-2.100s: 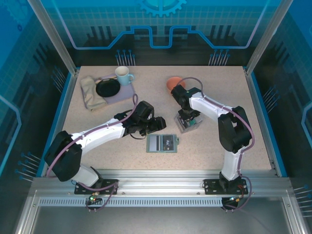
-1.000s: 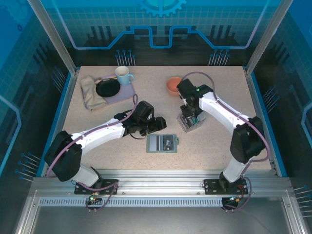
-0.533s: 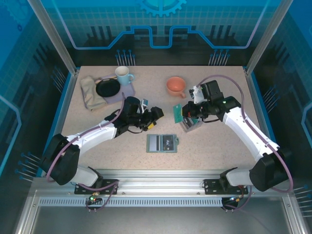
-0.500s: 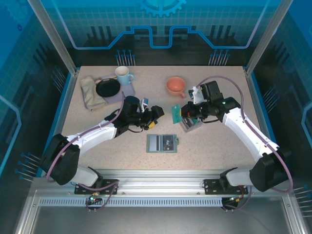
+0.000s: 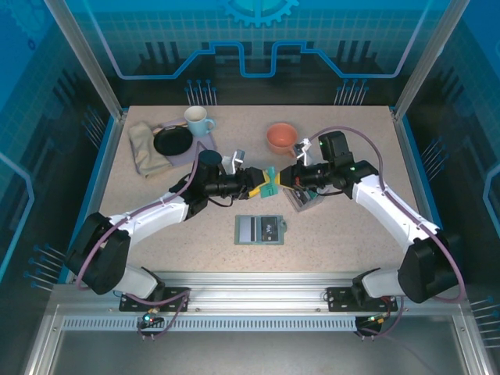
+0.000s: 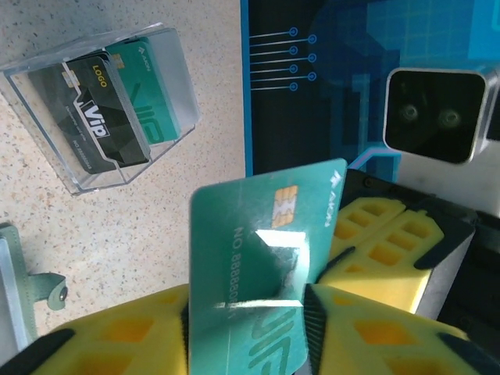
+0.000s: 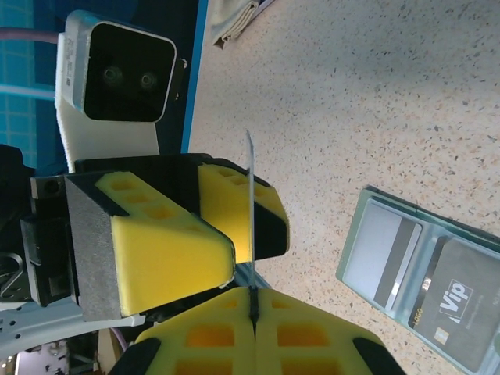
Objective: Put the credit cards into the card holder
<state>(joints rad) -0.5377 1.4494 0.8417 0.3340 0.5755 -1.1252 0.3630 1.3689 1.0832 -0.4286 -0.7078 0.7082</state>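
Right hand point(image 7: 254, 305) pinches the teal credit card point(image 6: 266, 234) by its edge; left hand point(image 6: 246, 332) is open, pads point(image 6: 117, 336) either side of it.

Orange bowl point(image 5: 281, 137): just beyond right end effector point(image 5: 280, 178)
Clear box point(image 6: 39, 125): beside it (nearer side)
Mug point(image 5: 198, 119), plate point(image 5: 173, 141): well left

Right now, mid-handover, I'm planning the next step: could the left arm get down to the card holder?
Probably yes: the card holder lies open just nearside of the left hand, nothing between, though the right hand clamps the teal card.
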